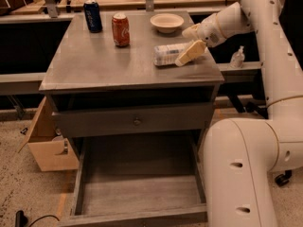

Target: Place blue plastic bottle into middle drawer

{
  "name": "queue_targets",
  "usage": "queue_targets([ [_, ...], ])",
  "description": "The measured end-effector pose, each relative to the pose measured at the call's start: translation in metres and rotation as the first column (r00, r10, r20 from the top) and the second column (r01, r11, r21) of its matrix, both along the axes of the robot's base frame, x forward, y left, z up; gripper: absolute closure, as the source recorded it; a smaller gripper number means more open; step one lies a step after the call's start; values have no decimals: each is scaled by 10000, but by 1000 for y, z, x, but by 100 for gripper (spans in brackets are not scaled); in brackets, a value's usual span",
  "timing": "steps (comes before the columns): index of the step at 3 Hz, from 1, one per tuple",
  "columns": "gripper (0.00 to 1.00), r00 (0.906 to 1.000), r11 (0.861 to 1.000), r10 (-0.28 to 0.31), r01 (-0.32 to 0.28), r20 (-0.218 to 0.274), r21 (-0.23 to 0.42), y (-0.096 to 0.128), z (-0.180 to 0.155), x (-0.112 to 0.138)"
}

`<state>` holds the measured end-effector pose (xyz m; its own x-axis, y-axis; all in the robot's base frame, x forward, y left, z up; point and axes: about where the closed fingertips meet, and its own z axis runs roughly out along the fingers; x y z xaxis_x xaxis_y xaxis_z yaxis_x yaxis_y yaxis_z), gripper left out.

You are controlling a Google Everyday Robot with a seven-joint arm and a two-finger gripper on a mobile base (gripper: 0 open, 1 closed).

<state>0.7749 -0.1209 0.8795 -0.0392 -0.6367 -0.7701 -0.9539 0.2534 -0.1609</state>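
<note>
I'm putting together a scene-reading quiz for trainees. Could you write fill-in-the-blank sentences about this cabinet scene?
1. The translucent plastic bottle with a pale blue label lies on its ____ on the grey cabinet top.
2. The robot's cream claw is at the bottle's ____ end.
3. The wide grey wooden drawer at the bottom is pulled ____.
4. The upright soda can near the dark blue can is coloured ____.
Missing words: side; right; open; red.
</note>
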Motion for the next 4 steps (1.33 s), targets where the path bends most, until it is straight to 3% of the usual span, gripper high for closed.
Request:
queue_targets([
  [1,41,9987,9999,141,-144,-494,-74,2,-26,0],
  [2,64,9957,9984,550,-558,-748,-86,7,-39,-6],
  [3,87,9953,9981,596,-604,-769,-87,7,-36,-6],
  [4,100,9953,9981,597,-605,-768,-86,8,-36,-8],
])
